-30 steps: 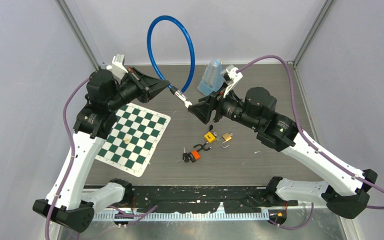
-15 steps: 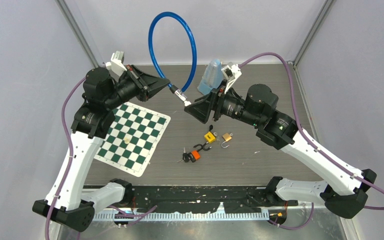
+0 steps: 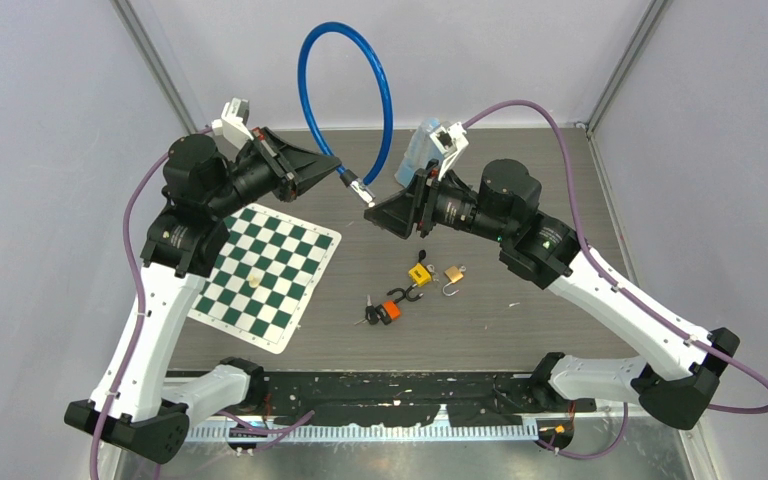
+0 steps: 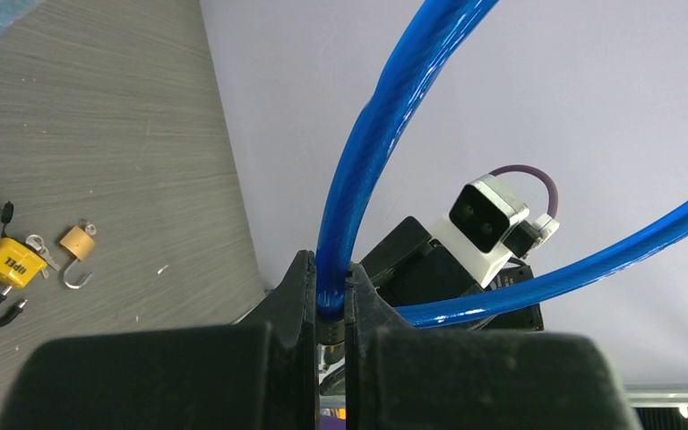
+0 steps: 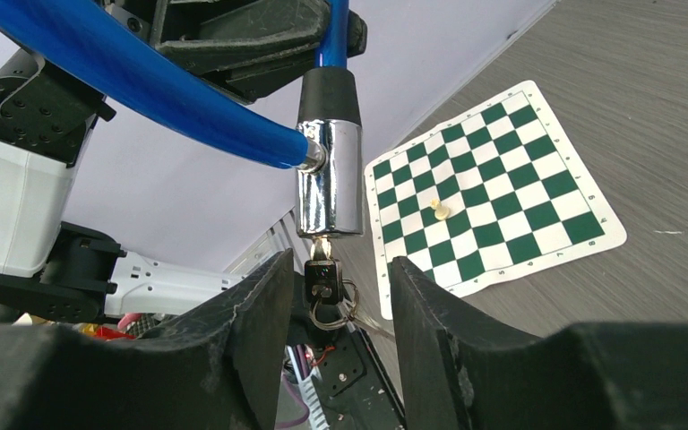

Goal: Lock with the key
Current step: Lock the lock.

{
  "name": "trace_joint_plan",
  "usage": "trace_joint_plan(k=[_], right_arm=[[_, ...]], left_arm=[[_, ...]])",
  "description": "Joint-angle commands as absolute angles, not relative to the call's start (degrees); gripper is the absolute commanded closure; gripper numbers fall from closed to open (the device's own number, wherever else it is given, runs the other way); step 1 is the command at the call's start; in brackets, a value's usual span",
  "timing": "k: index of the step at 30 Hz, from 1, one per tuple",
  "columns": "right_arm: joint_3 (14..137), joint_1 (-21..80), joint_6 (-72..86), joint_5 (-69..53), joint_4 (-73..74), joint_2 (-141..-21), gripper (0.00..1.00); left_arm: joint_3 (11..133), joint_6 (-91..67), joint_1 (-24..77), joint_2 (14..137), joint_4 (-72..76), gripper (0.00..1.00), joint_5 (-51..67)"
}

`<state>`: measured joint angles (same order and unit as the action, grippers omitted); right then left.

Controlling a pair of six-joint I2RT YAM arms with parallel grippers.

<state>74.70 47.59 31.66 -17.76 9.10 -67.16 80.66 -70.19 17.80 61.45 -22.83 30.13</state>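
Above table: left tool clamped on blue cable; key in lock barrel, between right tool's wide-spread fingers.

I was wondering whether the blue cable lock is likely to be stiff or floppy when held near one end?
Probably springy, not floppy: the blue cable stands in an unsupported loop rising from the left gripper. Its chrome lock cylinder looks metal, so that end is likely heavy. The glossy surface may slip if twisted.
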Motion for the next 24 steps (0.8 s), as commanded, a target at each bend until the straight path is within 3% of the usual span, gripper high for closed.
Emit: trace_joint_plan(k=[1, 6, 10, 12, 15, 18, 24], right_arm=[[77.9, 47.5, 31.9, -19.9, 5.8, -67.3, 0.55], [77.6, 47.5, 31.5, -20.2, 5.8, -67.0, 0.68], [76.7, 47.6, 29.3, -21.4, 5.1, -66.1, 0.7], [76.3, 47.5, 28.0, -21.4, 5.2, -65.5, 0.68], [76.3, 47.5, 26.7, -22.4, 5.9, -65.4, 0.51], [76.2, 47.5, 26.4, -23.2, 6.0, -65.4, 0.45], [76.0, 47.5, 26.6, -22.3, 6.0, -65.9, 0.62]], left_arm=[[83.2, -70.6, 17.4, 60.9, -16.1, 1.0, 32.3], [83.1, -70.7, 17.4, 60.8, -16.1, 1.0, 31.7], [83.1, -71.3, 17.4, 60.8, -18.0, 1.0, 29.3], [83.0, -71.5, 17.4, 60.9, -18.1, 1.0, 28.9], [82.2, -72.0, 17.4, 60.9, -17.6, 1.0, 28.8], [81.7, -72.2, 17.4, 60.8, -17.0, 1.0, 28.8], [81.5, -71.9, 17.4, 60.4, -16.9, 1.0, 28.8]])
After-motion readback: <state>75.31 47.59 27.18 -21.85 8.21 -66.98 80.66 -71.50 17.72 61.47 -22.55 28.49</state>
